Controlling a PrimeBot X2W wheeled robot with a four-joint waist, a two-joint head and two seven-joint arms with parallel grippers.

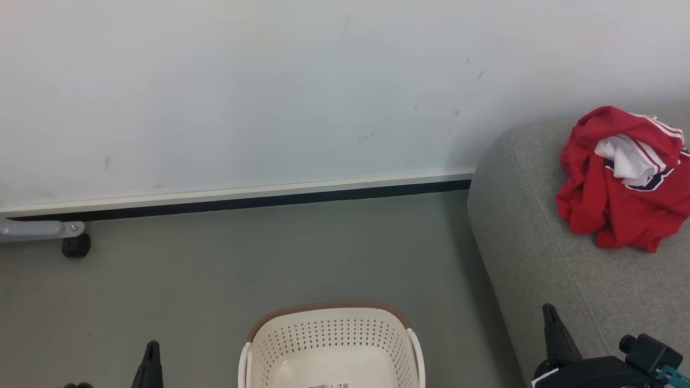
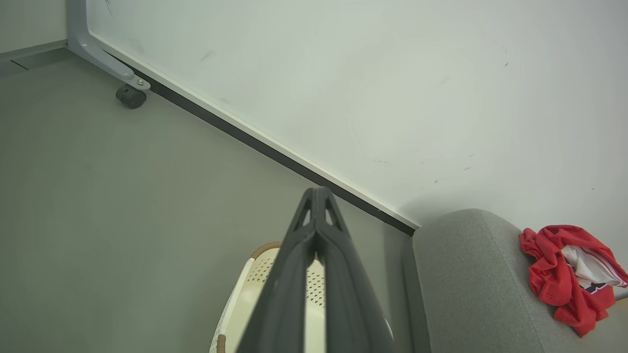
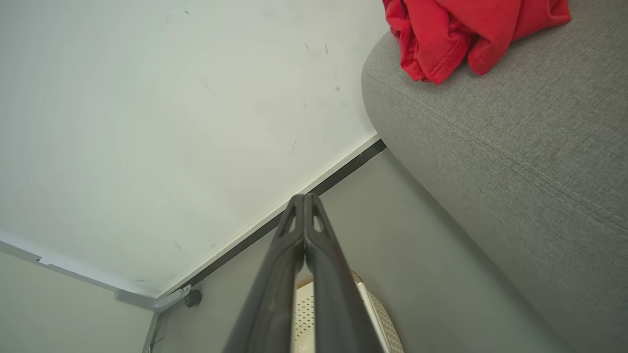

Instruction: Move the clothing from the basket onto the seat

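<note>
Open floor [image 1: 215, 269] btwn basket [image 1: 330, 331], wall [image 1: 259, 91], seat [image 1: 533, 253]

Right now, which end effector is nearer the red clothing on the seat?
Right. The right end effector is by the near end of the seat, short of the clothing; the left end effector is over the floor, left of the basket.

Clothing [image 1: 604, 210] on seat [image 1: 533, 264]; basket [image 1: 330, 335] on floor [image 1: 205, 280].

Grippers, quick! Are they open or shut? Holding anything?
Left gripper: shut, holding nothing.
Right gripper: shut, holding nothing.
</note>
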